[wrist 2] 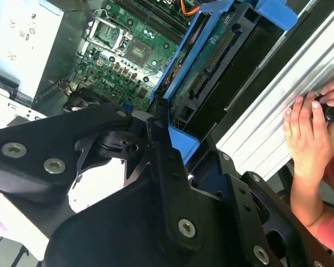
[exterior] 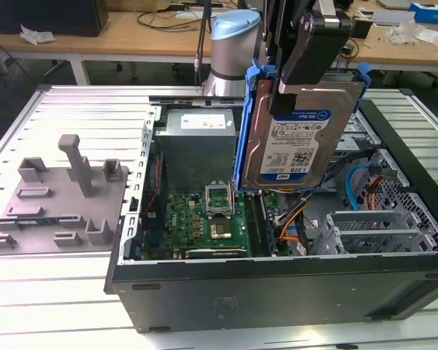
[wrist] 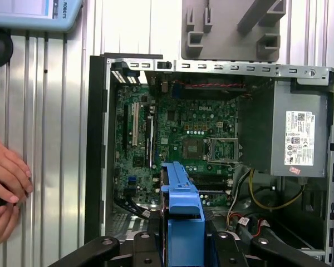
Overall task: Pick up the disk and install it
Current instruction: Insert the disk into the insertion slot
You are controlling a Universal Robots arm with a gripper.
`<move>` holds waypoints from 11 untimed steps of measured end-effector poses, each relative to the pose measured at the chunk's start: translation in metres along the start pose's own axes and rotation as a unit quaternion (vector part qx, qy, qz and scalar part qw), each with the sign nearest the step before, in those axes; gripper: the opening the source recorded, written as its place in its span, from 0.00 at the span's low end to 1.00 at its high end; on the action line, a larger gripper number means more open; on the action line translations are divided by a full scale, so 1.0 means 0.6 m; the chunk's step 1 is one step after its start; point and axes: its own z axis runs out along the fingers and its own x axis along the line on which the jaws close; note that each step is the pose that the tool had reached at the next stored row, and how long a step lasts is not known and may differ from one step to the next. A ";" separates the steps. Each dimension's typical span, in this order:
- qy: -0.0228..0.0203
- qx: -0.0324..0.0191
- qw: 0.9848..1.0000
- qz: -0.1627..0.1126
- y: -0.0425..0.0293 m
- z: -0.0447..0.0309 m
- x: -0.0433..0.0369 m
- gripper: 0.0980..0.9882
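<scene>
The disk (exterior: 296,138), a silver hard drive with a white-and-blue label in a blue carrier frame, hangs upright above the open computer case (exterior: 277,277). My gripper (exterior: 304,79) holds its top edge from above. The drive hovers over the case's middle, between the grey power supply (exterior: 197,138) and the metal drive cage (exterior: 379,226), touching neither. In the second wrist view the disk's (wrist 2: 211,61) circuit-board side and blue frame run away from the black fingers (wrist 2: 167,167). In the first wrist view the blue carrier edge (wrist: 182,214) sits over the motherboard (wrist: 183,139).
A grey moulded fixture (exterior: 58,197) lies on the slatted table at the exterior view's left. Orange and blue cables (exterior: 299,219) run inside the case beside the motherboard (exterior: 208,219). A person's hands (wrist 2: 312,128) rest on the table beside the case, also in the first wrist view (wrist: 5,183).
</scene>
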 end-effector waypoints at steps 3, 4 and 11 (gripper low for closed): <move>-0.004 0.000 1.000 0.000 0.000 0.000 0.005 0.30; -0.005 0.000 1.000 0.000 0.000 0.000 0.010 0.30; -0.027 0.001 1.000 0.003 -0.005 0.002 0.032 0.30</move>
